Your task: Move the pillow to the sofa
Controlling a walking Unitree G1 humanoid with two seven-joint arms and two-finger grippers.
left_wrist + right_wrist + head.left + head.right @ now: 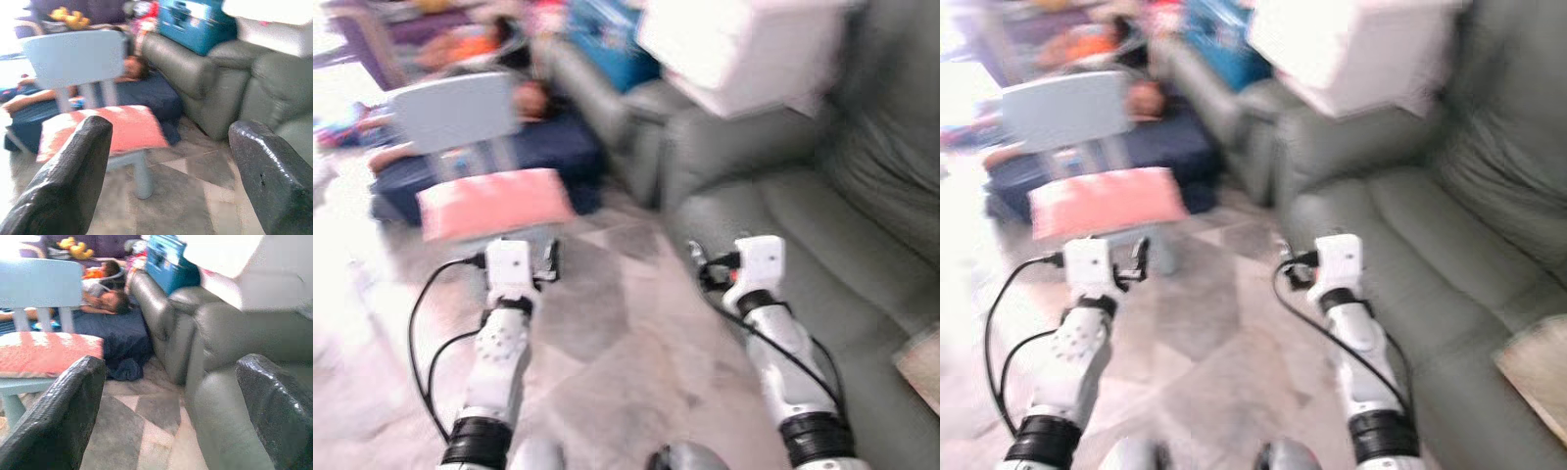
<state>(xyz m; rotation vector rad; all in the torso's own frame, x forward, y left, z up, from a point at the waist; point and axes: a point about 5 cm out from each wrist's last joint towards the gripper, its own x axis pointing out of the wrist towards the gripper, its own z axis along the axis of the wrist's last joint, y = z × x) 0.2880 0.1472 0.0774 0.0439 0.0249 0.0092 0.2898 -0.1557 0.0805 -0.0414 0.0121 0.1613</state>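
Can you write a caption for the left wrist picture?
Open left gripper faces the pink pillow lying on a small blue chair, grey sofa beside.

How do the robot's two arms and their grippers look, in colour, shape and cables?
Both the left arm and the right arm are silvery white jointed tubes, with a black ring near the bottom of the head views and a boxy white wrist block. Thin black cables loop beside each. The wrist views show thick, rounded black fingers with a rough texture.
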